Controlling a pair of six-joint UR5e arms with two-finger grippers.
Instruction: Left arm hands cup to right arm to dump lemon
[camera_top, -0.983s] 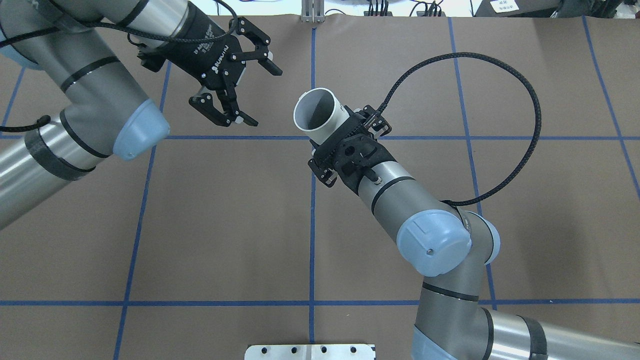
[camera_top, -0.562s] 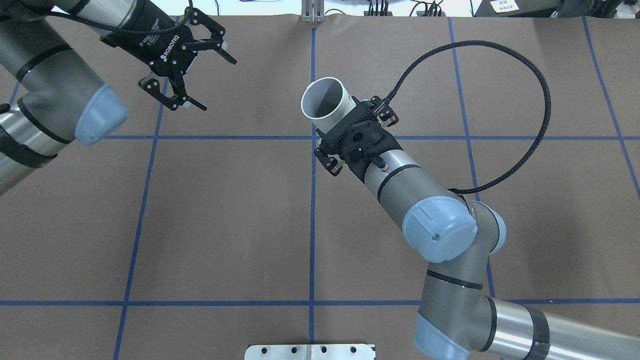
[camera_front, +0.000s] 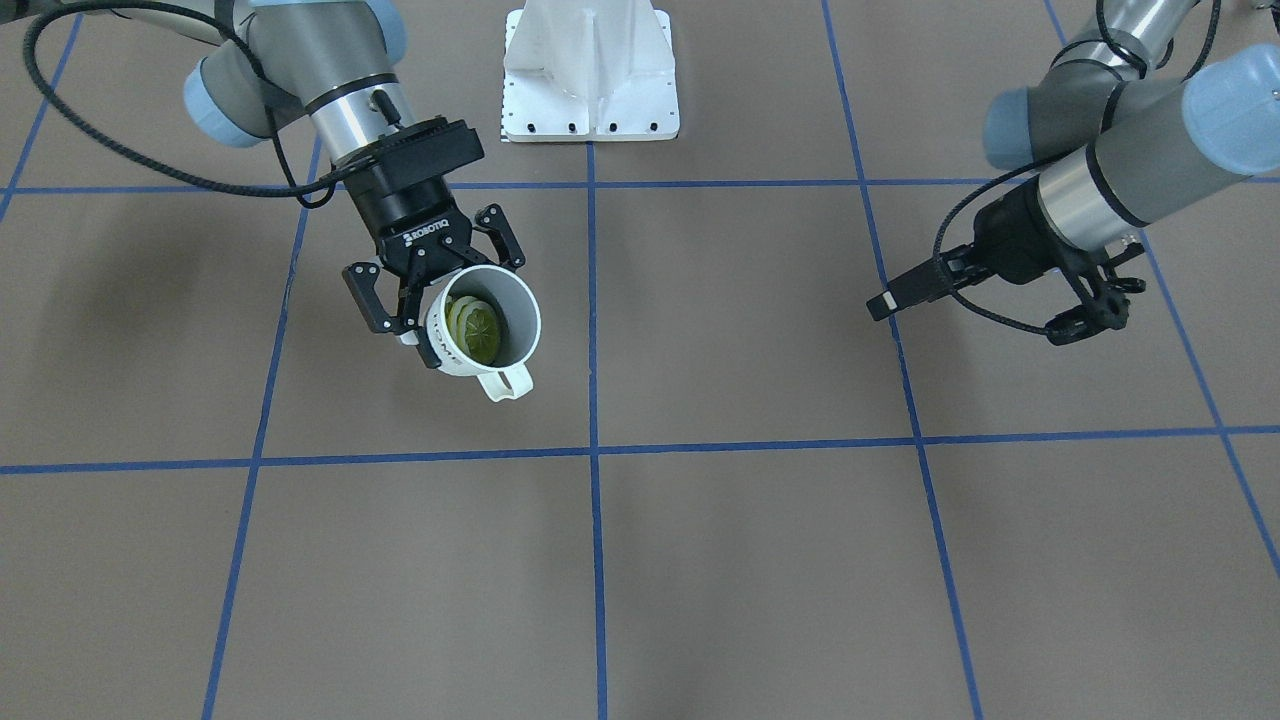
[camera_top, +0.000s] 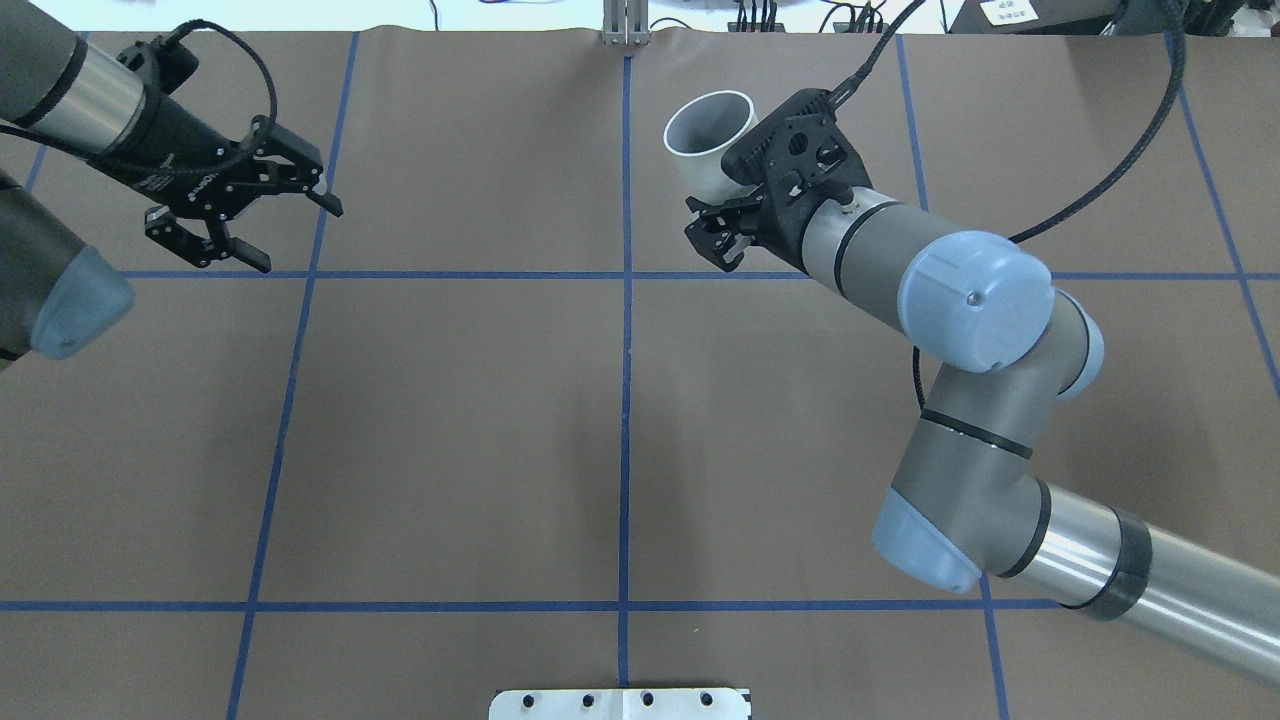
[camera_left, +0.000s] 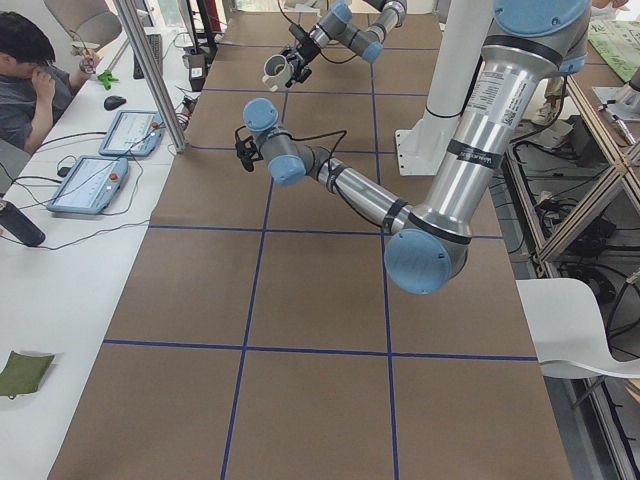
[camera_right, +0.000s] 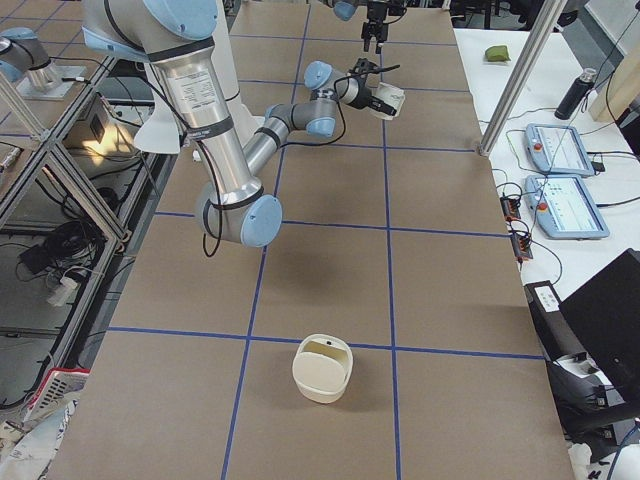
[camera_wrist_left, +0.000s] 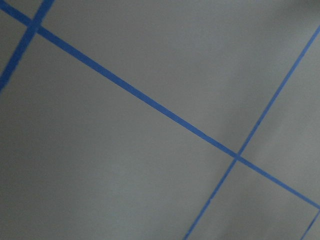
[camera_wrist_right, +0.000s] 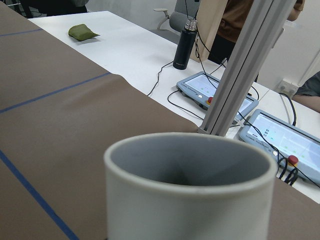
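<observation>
The white cup (camera_front: 452, 355) is held off the table by my right gripper (camera_front: 440, 288), which is closed around its body. It is tilted with its mouth away from the robot and its handle (camera_front: 506, 385) toward the operators' side. Green-yellow lemon slices (camera_front: 472, 325) lie inside. The cup also shows in the overhead view (camera_top: 706, 135), with the right gripper (camera_top: 722, 195) behind it, and fills the right wrist view (camera_wrist_right: 190, 195), where the lemon is hidden. My left gripper (camera_top: 298, 238) is open and empty, far to the left, and also shows in the front view (camera_front: 962, 322).
A cream container (camera_right: 322, 368) stands on the table near the robot's right end. The white base plate (camera_front: 590, 75) lies at the robot's side. An aluminium post (camera_wrist_right: 240, 75), tablets and a black bottle (camera_wrist_right: 182, 45) stand beyond the far table edge.
The left gripper has pulled back further to the left, still open. The right arm has carried the cup farther from the robot and to the right, turning its wrist.
</observation>
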